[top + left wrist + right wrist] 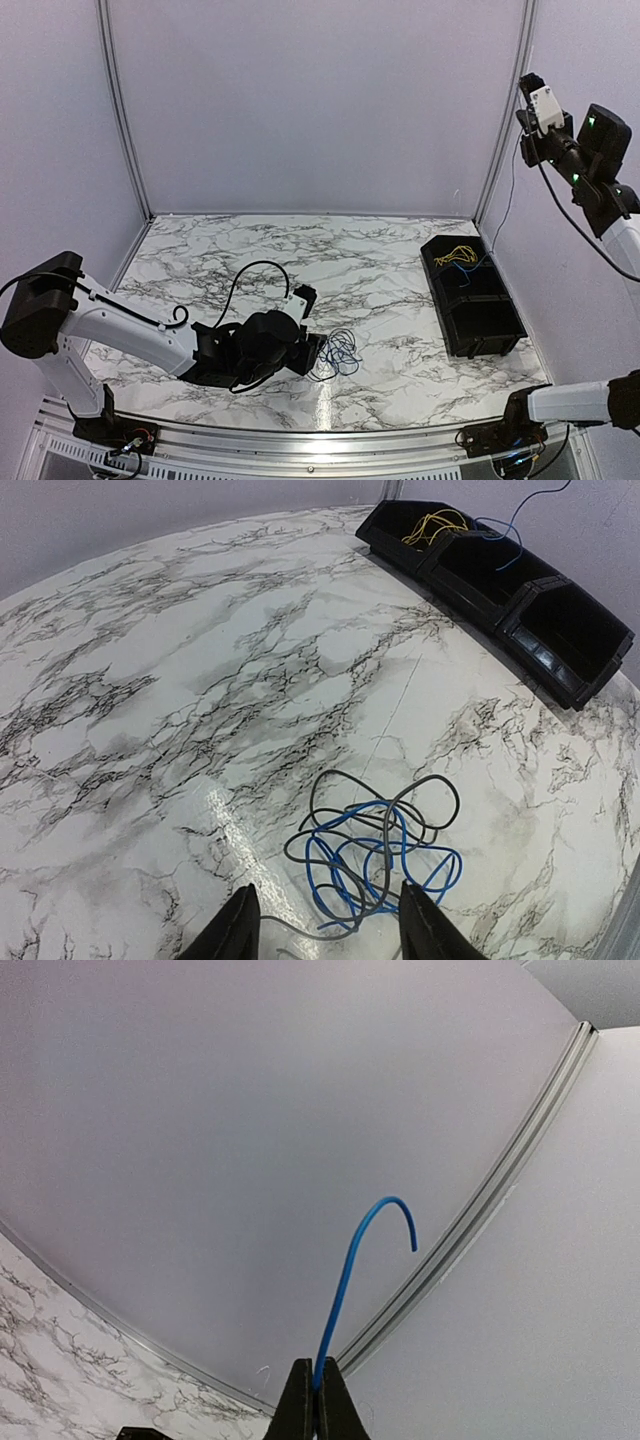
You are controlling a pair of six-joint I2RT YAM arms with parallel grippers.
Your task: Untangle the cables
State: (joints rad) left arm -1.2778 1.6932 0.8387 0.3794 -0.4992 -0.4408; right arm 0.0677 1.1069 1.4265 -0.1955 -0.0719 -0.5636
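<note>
left arm (120, 325): white links, black joints, a thick black cable (240, 275) looping off it. right arm (598, 138): black joints with green lights (591, 122).

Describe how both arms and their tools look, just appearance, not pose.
Both arms have white tube-like links and bulky black joints. A thick black cable loops off the left arm. The right arm shows small green lights and a white block near its tip. The left tool and right tool each end in two slim black pointed fingers.

A black three-compartment bin (495, 340) was set along the right of a marble-patterned table (380, 270), enclosed by pale walls (320, 100).
</note>
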